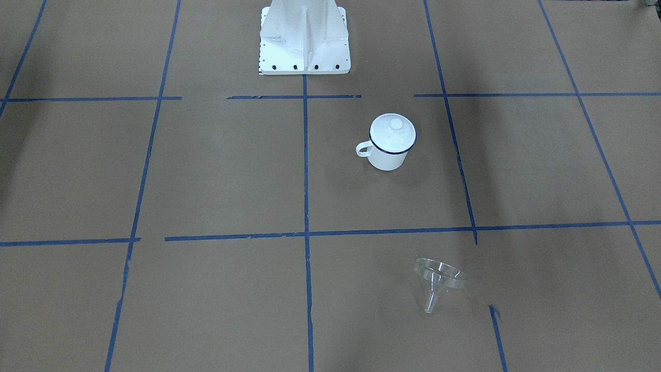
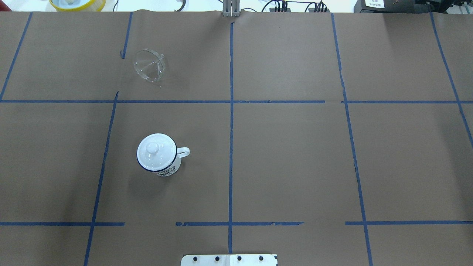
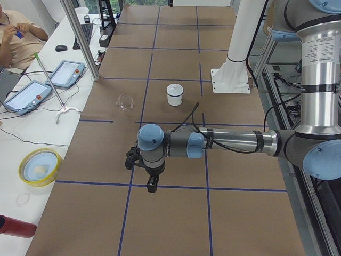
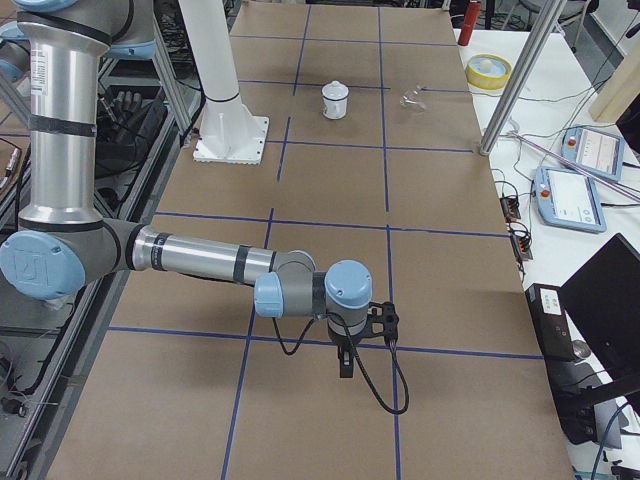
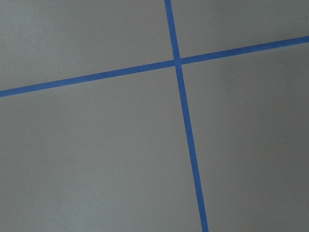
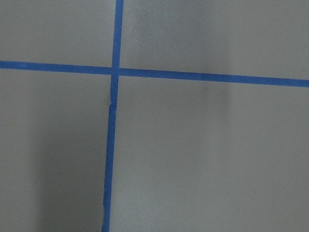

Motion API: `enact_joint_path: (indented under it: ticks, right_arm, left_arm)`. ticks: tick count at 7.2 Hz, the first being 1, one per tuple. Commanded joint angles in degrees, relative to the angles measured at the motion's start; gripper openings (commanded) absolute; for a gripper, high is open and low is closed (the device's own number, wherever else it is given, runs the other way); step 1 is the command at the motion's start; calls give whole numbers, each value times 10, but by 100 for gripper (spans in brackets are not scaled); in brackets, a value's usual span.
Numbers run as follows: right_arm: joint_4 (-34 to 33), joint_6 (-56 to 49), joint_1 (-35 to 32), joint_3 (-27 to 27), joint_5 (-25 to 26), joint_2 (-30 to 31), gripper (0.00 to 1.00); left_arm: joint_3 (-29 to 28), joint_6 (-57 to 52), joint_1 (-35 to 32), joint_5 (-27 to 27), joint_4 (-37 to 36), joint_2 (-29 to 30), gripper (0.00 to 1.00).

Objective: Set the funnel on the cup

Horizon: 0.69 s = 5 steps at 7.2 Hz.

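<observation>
The cup [image 1: 386,155] is a white enamel mug with a dark blue rim, and it stands upright on the brown table. A round white knobbed lid [image 1: 393,132] sits on top of it. The cup also shows in the overhead view [image 2: 168,168]. The clear funnel [image 1: 439,279] lies tipped on its side, apart from the cup; it also shows in the overhead view [image 2: 149,66]. My left gripper [image 3: 152,186] shows only in the exterior left view, far from both. My right gripper [image 4: 346,368] shows in the exterior right view and, at the top edge, in the exterior left view. I cannot tell whether either is open or shut.
The robot's white base [image 1: 304,41] stands behind the cup. Blue tape lines grid the table. A yellow bowl [image 3: 40,166], a red bottle [image 3: 16,226], teach pendants [image 3: 66,73] and a metal post [image 3: 80,37] stand beyond the table's edge on the funnel's side. An operator [image 3: 16,37] sits there.
</observation>
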<state>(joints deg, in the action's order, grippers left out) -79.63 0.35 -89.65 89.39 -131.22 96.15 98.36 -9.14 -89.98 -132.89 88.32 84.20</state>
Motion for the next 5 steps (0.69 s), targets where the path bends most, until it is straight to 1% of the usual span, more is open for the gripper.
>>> enact_joint_path:
  ticks: [1,3,5]
  right_arm:
    - [0,0,0,0,0,0,100]
    - [0,0,0,0,0,0,100]
    - [0,0,0,0,0,0,100]
  left_arm:
    - [4,-3,0,1,0,-2,100]
    - [8,-1,1,2,0,0,100]
    - [17,3,2,-3,0,24,100]
